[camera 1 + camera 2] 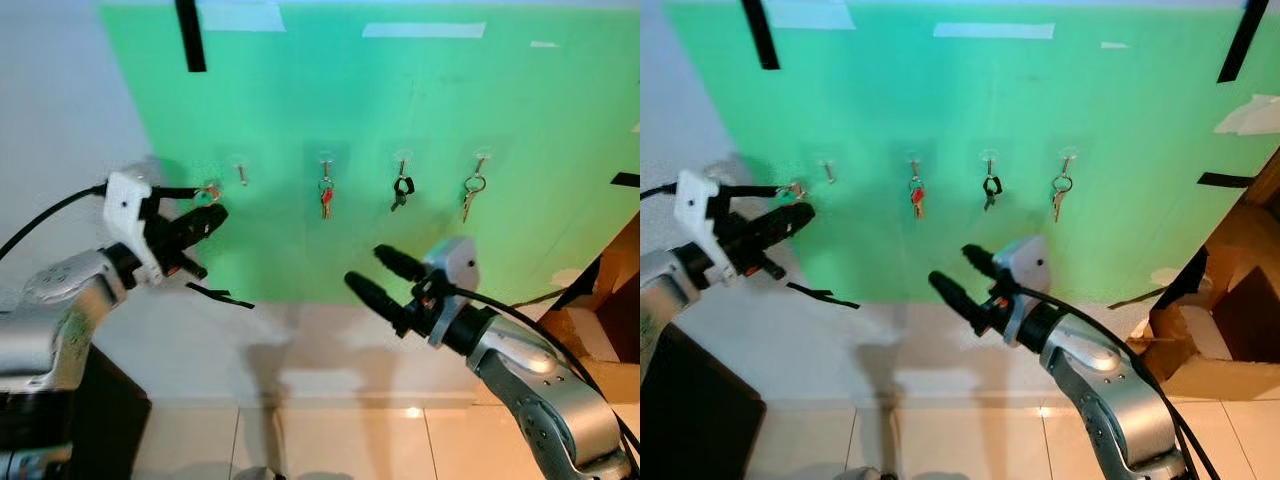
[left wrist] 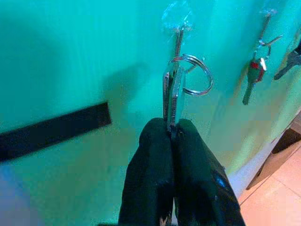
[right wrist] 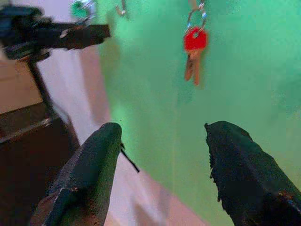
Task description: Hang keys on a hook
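Green board [image 1: 450, 230], black tape strips [image 1: 189, 35], cardboard box [image 1: 1225, 310], tiled floor [image 1: 350, 440]

The left arm [image 1: 60, 310] is a rounded silver-grey shell that ends in a white, boxy wrist housing [image 1: 128, 215], from which a black cable [image 1: 45, 220] loops off, and its left gripper [image 1: 212, 215] has two long, matte black, rounded fingers [image 2: 155, 183]; a small reddish spot sits near their base, perhaps a marking, though it is too blurred to tell. The right arm [image 1: 1110, 385] is the same polished silver with dark joints, a white housing [image 1: 1025, 262] at the wrist and a black cable [image 1: 1140, 375] running along its back. Its right gripper [image 1: 385, 275] carries two thick black fingers [image 3: 89, 169] with a slightly rough, scuffed surface.
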Tool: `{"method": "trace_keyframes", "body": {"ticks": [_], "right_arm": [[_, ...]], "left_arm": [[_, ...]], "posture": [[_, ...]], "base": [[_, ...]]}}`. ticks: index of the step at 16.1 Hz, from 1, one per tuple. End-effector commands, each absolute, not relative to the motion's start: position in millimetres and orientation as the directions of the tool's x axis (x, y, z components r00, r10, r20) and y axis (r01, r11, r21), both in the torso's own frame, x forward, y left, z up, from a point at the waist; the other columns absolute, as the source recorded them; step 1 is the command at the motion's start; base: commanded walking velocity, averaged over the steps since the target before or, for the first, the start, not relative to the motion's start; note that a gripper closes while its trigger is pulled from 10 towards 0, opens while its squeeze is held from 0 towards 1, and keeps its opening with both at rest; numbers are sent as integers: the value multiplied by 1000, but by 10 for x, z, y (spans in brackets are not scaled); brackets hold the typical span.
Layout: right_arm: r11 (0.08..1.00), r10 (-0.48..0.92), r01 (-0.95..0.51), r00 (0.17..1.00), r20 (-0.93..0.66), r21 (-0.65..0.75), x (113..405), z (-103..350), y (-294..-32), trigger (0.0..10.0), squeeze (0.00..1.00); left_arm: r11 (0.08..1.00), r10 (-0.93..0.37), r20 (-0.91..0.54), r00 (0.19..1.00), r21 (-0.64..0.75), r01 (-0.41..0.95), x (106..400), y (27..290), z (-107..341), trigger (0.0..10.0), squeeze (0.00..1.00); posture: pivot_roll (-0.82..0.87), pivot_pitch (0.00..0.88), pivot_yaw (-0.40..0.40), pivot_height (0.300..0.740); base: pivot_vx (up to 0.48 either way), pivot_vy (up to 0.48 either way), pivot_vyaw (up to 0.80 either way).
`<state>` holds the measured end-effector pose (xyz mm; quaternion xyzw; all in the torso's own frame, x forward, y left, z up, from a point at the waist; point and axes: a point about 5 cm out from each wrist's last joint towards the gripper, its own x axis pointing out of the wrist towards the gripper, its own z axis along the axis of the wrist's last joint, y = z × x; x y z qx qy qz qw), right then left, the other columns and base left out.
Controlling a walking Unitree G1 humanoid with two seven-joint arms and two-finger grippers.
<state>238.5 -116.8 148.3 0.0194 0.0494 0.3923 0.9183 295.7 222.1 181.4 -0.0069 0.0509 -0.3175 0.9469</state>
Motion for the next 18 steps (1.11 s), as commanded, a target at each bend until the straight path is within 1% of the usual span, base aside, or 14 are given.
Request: {"method": "trace_keyframes", "body": {"ticks": [1,5,11,14,16,18], "right_arm": [[681,732,-730,678,-72,52,2388,1526,-1152,10000,0],[678,735,-734,674,-73,47,2393,1536,-1153,10000,0],[675,737,-736,671,-76,45,2392,1531,-1149,10000,0],[678,735,-734,674,-80,39,2396,1533,-1149,10000,0],[678,734,-734,674,-84,34,2395,1530,-1146,10000,0],[682,730,-731,677,-89,31,2392,1523,-1147,10000,0]], "left_arm": [[799,-601,-89,795,-25,601,2985,2218,1838,10000,0],[770,-638,-66,768,-27,637,3042,2151,1890,10000,0],[765,-642,-83,762,3,645,3165,2078,1891,10000,0],[778,-614,-130,779,68,625,3256,2049,1855,10000,0],[795,-557,-202,806,153,587,3295,2081,1784,10000,0],[809,-503,-229,833,214,548,3320,2130,1764,10000,0]], "posture": [[-20,0,66,740],[-25,0,73,740],[-24,0,71,740],[-26,0,72,740],[-30,0,78,740],[-30,0,79,740]], "base": [[0,0,0],[0,0,0],[0,0,0],[0,0,0],[0,0,0],[0,0,0]]}}
